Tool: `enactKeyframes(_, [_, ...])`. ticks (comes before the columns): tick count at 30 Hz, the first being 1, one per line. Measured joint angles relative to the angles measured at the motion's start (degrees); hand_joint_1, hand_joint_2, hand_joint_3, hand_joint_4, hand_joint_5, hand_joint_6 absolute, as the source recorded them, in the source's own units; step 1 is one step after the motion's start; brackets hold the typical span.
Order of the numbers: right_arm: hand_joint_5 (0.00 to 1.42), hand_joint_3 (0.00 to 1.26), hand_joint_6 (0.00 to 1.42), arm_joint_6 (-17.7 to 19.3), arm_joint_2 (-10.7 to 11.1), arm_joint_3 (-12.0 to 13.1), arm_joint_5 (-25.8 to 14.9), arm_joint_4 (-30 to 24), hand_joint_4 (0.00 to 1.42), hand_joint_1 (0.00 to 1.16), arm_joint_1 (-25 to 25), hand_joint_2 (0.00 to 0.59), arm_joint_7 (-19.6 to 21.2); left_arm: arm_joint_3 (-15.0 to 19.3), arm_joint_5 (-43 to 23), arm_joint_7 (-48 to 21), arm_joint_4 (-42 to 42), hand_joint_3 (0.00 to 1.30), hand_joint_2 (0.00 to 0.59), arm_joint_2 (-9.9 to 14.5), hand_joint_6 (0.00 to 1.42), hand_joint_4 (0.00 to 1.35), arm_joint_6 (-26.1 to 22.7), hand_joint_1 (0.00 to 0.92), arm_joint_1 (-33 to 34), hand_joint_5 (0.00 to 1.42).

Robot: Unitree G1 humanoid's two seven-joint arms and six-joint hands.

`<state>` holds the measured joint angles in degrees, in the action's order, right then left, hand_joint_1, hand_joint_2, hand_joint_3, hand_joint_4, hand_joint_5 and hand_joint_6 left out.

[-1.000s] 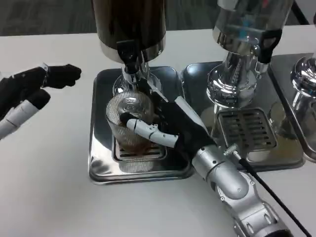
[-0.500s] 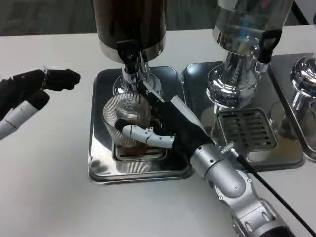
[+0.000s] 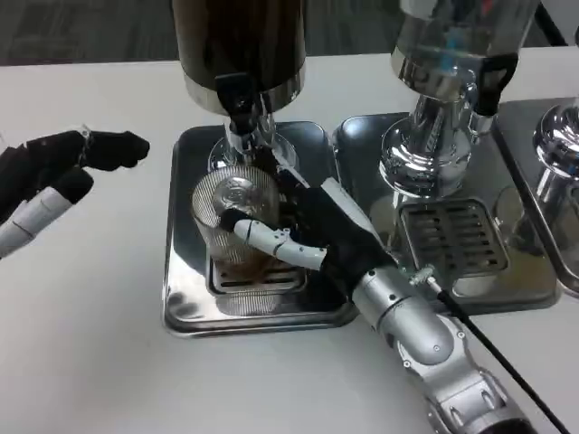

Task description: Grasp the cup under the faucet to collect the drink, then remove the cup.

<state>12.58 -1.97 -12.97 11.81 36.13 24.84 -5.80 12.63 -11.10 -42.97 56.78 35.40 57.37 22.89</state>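
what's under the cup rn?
The cup, held by the right robot hand, sits over the slotted grate of the metal drip tray, below the black faucet. The cup and fingers cover the grate directly beneath.

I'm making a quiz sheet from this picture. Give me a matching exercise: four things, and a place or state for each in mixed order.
Things:
1. cup
2. right hand
3. left hand
4. dark drink dispenser

States:
A. hovers over bare table, holding nothing
B. wrapped around the cup
C. stands on the tray's grate under the faucet
D. towers at the back of the left tray

Pairs: 1-C, 2-B, 3-A, 4-D
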Motion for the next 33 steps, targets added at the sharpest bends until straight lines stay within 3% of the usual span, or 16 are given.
enactKeyframes(12, [0.00, 0.00, 0.09, 0.00, 0.04, 1.76, -2.10, 0.50, 0.00, 0.51, -0.13, 0.236, -0.02, 0.00, 0.03, 0.00, -0.09, 0.43, 0.107, 0.00, 0.33, 0.36, -0.38, 0.000, -0.02, 0.35])
enactKeyframes(33, [0.00, 0.00, 0.06, 0.29, 0.71, 2.45, -2.67, 0.96, 0.00, 0.47, 0.12, 0.219, -1.47, -0.03, 0.10, 0.00, -0.11, 0.44, 0.114, 0.47, 0.33, 0.36, -0.46, 0.000, -0.01, 0.35])
